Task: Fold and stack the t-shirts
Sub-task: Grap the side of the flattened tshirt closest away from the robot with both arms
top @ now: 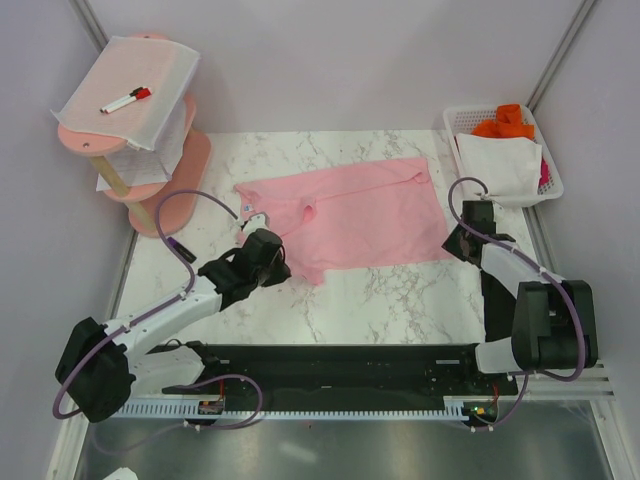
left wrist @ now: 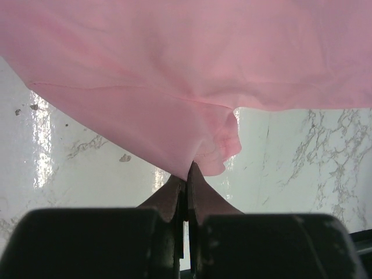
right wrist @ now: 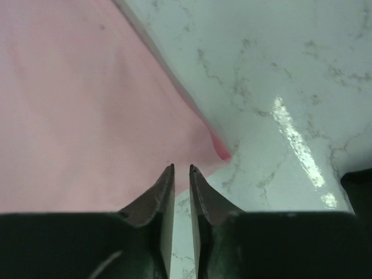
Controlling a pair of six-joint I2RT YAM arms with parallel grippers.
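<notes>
The pink t-shirt (top: pixel 350 215) lies spread on the marble worktop (top: pixel 400 300), across the middle. It is mostly flat, with its near-left part bunched and lifted. We see only this 1 shirt spread out; the black one seems to lie at the right edge, partly under the right arm.

The left gripper (top: pixel 280 265) is clenched on that near-left bunch. The left wrist view shows the fingers pressed together with a gathered fold of pink cloth pinched at their tips and hanging clear of the marble. The right gripper (top: pixel 455 243) sits at the shirt's near-right corner. Its fingers are slightly parted with nothing between them, and the cloth's edge lies just ahead of the tips.

We judge the first fold of the pink shirt to be just starting: 1 corner is held and the other is not. Next, the right fingers need to reach the near-right corner and close on it, so that both arms can carry the near edge over together.

Farther out, a white basket (top: pixel 550 185) of cloths stands at the far-right corner. A pink rack (top: pixel 185 150) stands at the far-left corner, with a mesh sheet (top: pixel 150 60) and a marker (top: pixel 127 99) on top.
</notes>
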